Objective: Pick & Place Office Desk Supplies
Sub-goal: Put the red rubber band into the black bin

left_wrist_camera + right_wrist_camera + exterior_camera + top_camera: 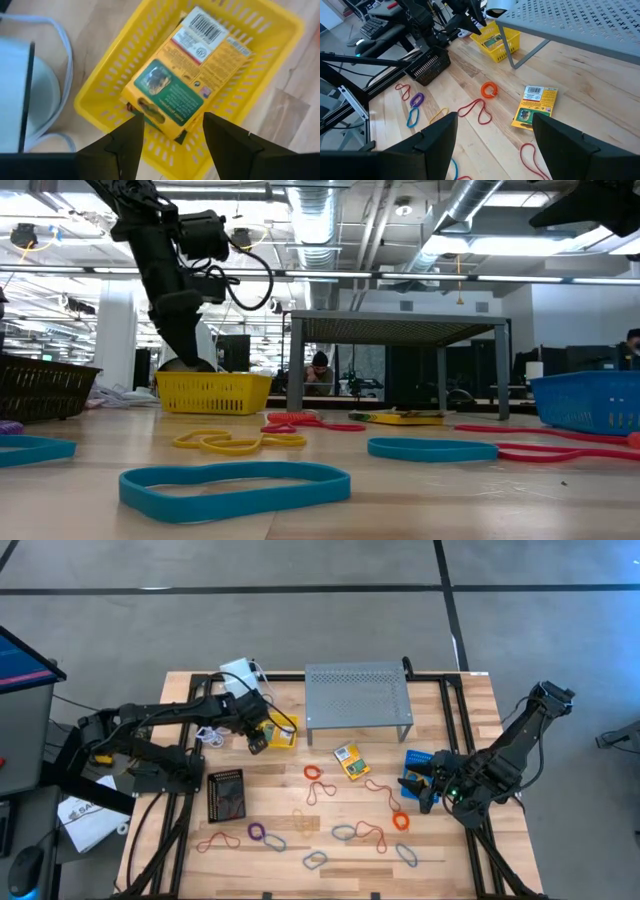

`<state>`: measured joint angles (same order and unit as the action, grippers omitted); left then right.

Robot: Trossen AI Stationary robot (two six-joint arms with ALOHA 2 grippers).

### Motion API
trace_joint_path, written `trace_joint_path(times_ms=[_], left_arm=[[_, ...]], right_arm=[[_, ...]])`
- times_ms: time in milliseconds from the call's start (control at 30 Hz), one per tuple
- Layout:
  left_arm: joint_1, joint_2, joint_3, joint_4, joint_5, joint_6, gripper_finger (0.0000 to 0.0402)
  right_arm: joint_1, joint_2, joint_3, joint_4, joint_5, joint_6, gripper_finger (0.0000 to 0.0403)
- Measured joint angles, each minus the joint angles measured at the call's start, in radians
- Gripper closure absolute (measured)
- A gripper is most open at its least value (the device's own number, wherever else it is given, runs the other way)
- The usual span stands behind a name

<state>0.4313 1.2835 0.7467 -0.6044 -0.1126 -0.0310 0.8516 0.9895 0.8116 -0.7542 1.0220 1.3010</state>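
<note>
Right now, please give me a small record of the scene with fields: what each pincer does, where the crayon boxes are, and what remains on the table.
left pincer: open, above the yellow basket
right pincer: open, holds nothing, waits beside the blue basket
crayon box in basket: lies inside the yellow basket, released
crayon box on table: lies flat in front of the grey shelf
rubber bands: many loops spread over the wooden table
black basket: on the table's left side

Grey shelf (pixel 357 695) blocks 12 o'clock; rubber bands (pixel 345 832) litter the 6 o'clock side, bare wood betw. them, black basket (pixel 225 794) at 9.
</note>
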Motion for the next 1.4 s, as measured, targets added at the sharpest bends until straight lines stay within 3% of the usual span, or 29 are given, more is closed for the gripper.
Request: trace_joint_path(times_ms=[333, 533, 667, 867, 1100, 1400], left_arm=[[-0.002, -0.004, 0.027, -0.002, 0.021, -0.017, 0.0202], [-0.005, -0.156, 0.027, 0.048, 0.35, -0.032, 0.023], [-0.028, -0.311, 0.025, 0.134, 0.477, -0.042, 0.0246], [-0.133, -0.479, -0.027, 0.314, 0.487, -0.04, 0.0256], [-0.199, -0.564, -0.258, 0.807, 0.479, -0.195, 0.0259], [-0.216, -0.542, -0.302, 0.853, 0.477, -0.213, 0.0259]], right_arm=[[0.0, 0.0, 0.0, 0.004, 0.0, 0.0, 0.0148], [-0.002, 0.0, 0.0, 0.038, 0.0, -0.038, 0.0148], [-0.023, 0.0, 0.0, 0.147, -0.008, -0.271, 0.0148], [-0.131, 0.0, 0.0, 0.344, -0.102, -0.631, 0.0148], [-0.265, 0.0, 0.001, 0.373, -0.226, -0.754, 0.0148], [-0.361, 0.006, 0.031, 0.367, -0.292, -0.834, 0.0148]])
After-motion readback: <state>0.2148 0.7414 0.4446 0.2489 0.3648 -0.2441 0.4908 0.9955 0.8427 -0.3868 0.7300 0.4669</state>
